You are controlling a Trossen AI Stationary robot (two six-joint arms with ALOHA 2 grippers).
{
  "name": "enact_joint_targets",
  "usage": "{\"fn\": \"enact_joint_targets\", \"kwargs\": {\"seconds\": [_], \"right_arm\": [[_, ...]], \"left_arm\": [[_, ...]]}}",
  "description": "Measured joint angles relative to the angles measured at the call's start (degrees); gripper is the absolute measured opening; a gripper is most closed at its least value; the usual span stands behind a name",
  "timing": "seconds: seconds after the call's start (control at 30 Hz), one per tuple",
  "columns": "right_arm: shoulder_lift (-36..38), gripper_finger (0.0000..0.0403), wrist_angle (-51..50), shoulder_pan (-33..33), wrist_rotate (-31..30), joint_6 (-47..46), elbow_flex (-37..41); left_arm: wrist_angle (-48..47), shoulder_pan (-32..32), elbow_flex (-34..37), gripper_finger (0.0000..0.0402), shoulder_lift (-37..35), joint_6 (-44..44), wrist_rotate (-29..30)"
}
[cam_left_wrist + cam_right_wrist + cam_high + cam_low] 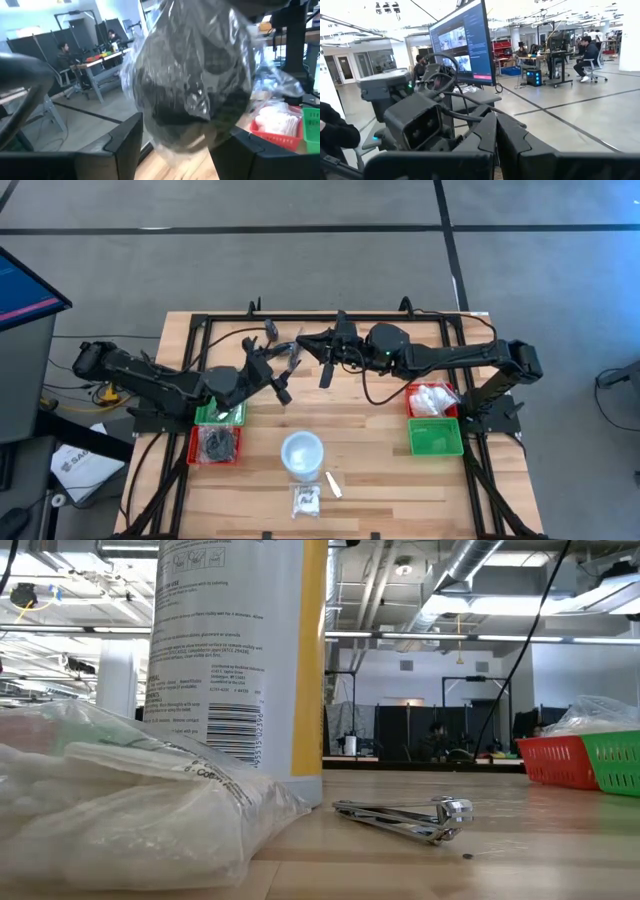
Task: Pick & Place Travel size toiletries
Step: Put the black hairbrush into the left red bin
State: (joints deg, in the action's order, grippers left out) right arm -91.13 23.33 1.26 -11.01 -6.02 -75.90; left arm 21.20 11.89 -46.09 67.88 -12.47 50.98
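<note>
Mid-handoff: our left pincer [283,372] grasps a clear-wrapped black toiletry pouch [192,75] aloft, facing the clenched right pincer [303,340], which also holds it. Trays below are part-filled; three items [306,500] on the desk remain.

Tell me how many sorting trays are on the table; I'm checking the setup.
4: a green tray above a red tray on the left; a red tray above a green tray on the right.
</note>
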Motion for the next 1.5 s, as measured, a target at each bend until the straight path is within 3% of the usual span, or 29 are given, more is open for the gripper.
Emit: {"fn": "enact_joint_targets", "kwargs": {"seconds": [0.27, 0.67, 1.0, 1.23, 1.5], "right_arm": [[-0.1, 0.0, -0.5, 0.1, 0.0, 0.0, 0.0], [-0.1, 0.0, -3.0, 0.1, 0.0, 0.0, 0.0], [0.0, 0.0, -4.9, 0.1, 0.0, 3.5, 0.0], [0.1, 0.0038, -6.6, 0.6, 0.3, 6.6, 0.0], [0.1, 0.0099, -6.8, 2.0, 0.0, 6.6, 0.0]], "left_arm": [[0.5, -0.5, 0.0, 0.0164, 0.0, -0.8, 0.0], [0.7, -0.4, 0.0, 0.0018, 0.0, -2.2, 0.0], [0.4, 0.1, 0.1, 0.0017, 0.0, -2.4, 0.8], [-3.3, 4.6, 0.0, 0.0024, 0.0, -4.1, 10.4], [-6.1, 14.3, 0.0, 0.0022, 0.0, -4.0, 18.2]]}}
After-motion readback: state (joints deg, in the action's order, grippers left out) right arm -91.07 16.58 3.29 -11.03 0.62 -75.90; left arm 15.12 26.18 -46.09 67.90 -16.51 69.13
